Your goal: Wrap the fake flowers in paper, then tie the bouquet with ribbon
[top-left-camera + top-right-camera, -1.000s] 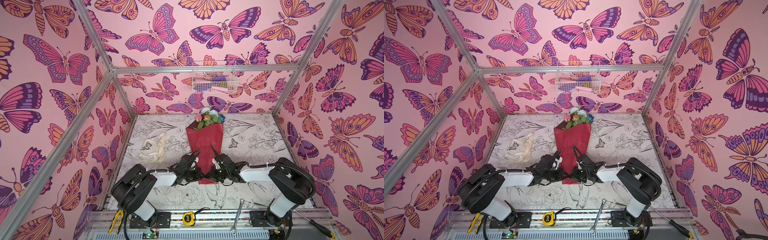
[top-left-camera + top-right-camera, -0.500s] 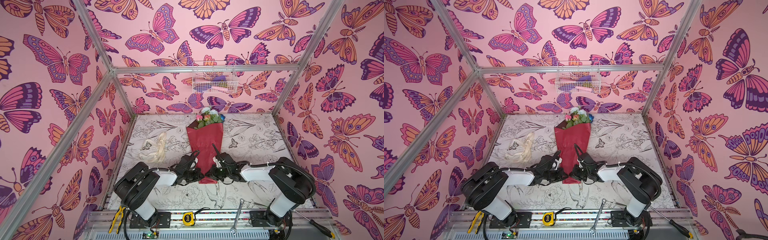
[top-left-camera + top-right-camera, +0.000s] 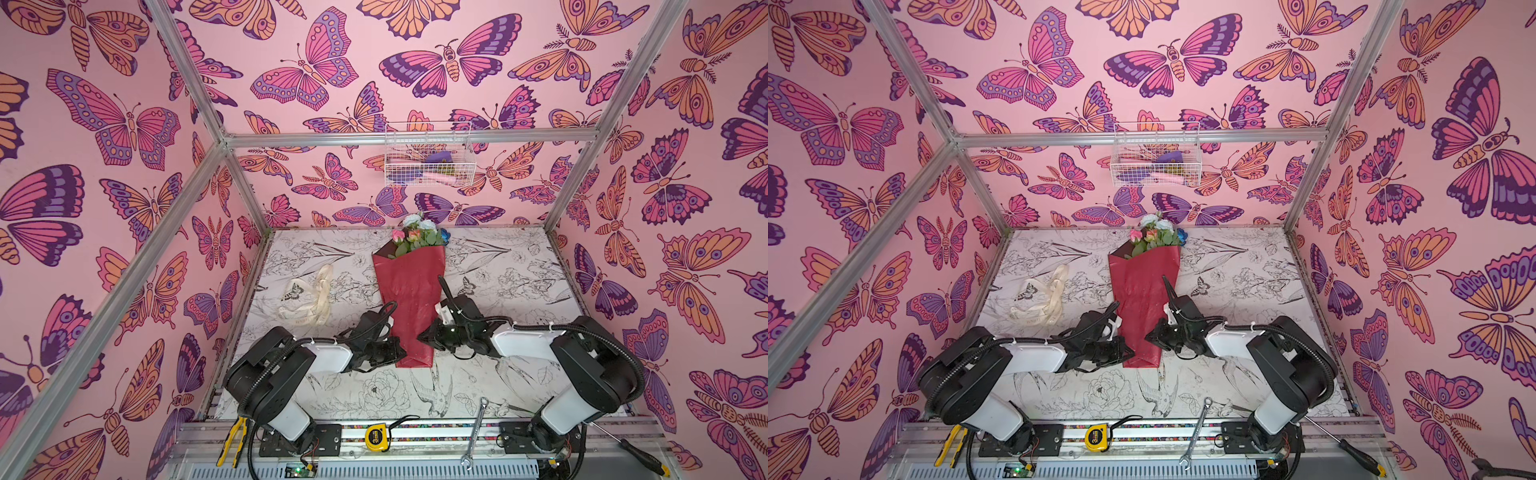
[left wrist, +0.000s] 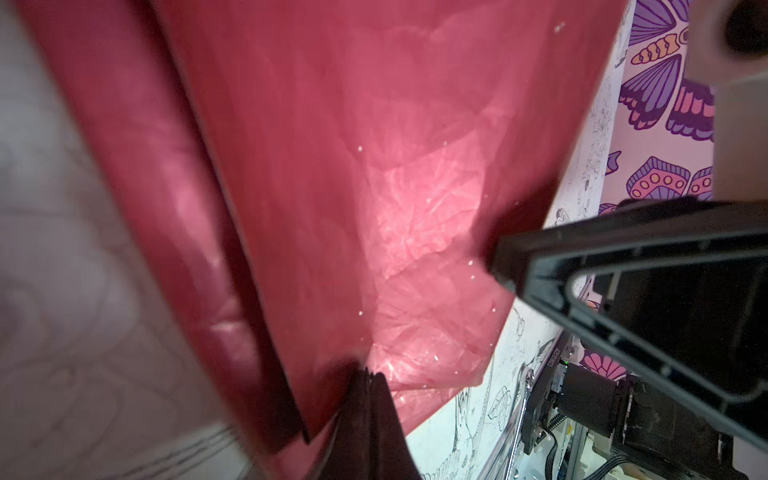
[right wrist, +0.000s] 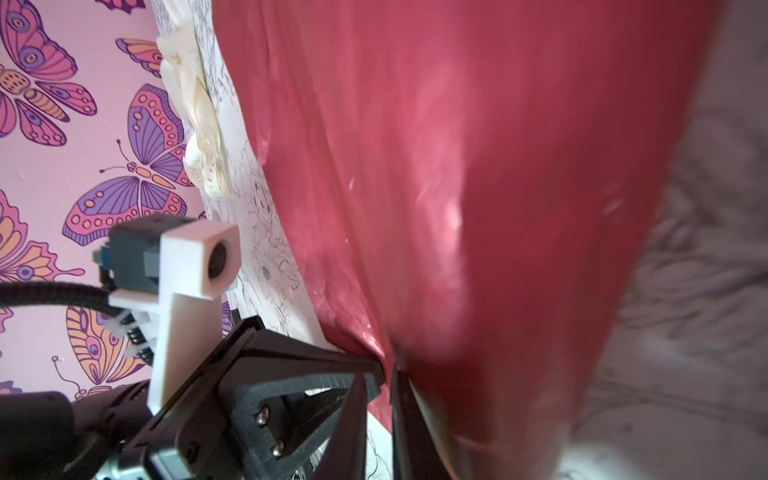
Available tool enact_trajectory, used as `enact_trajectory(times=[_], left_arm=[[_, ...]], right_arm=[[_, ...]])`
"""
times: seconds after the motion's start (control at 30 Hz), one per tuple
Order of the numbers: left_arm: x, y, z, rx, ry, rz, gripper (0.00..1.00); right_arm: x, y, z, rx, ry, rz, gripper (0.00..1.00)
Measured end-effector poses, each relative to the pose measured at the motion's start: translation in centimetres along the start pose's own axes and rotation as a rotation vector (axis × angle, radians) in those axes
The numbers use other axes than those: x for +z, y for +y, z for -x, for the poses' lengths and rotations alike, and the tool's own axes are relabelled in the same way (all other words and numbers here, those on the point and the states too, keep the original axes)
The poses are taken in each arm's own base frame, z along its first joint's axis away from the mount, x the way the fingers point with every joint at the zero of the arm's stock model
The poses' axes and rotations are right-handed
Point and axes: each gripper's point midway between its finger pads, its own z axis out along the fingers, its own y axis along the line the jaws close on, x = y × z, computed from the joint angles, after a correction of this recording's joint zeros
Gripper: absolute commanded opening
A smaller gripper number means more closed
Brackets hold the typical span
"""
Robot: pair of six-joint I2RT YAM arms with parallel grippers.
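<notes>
While the left gripper (image 3: pixel 399 354) stays pinched on the lower left paper edge of the bouquet of fake flowers (image 3: pixel 409 291), lying unmoved at frame centre with heads toward the top, the right gripper (image 3: pixel 424 336), edged slightly upward, is opening at its right edge.
</notes>
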Motion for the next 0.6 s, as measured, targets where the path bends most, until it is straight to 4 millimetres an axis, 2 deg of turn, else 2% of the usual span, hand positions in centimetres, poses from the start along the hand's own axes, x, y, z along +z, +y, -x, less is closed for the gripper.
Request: enact_trajectory(times=[0.13, 0.3, 0.37, 0.6], left_arm=[[0.0, 0.0, 0.0, 0.0, 0.0, 0.0, 0.0], [-0.2, 0.0, -0.1, -0.002, 0.003, 0.002, 0.0], [-0.4, -0.2, -0.2, -0.005, 0.005, 0.002, 0.01], [-2.4, -3.5, 1.1, 0.04, -0.043, -0.079, 0.17]], right_arm=[[0.0, -0.9, 1.1, 0.015, -0.01, 0.0, 0.16], [1.5, -2.4, 1.5, 0.041, 0.018, 0.01, 0.16], [1.9, -2.2, 1.7, 0.043, 0.027, 0.033, 0.15], [2.4, -1.6, 2.0, 0.051, 0.026, 0.073, 0.15]])
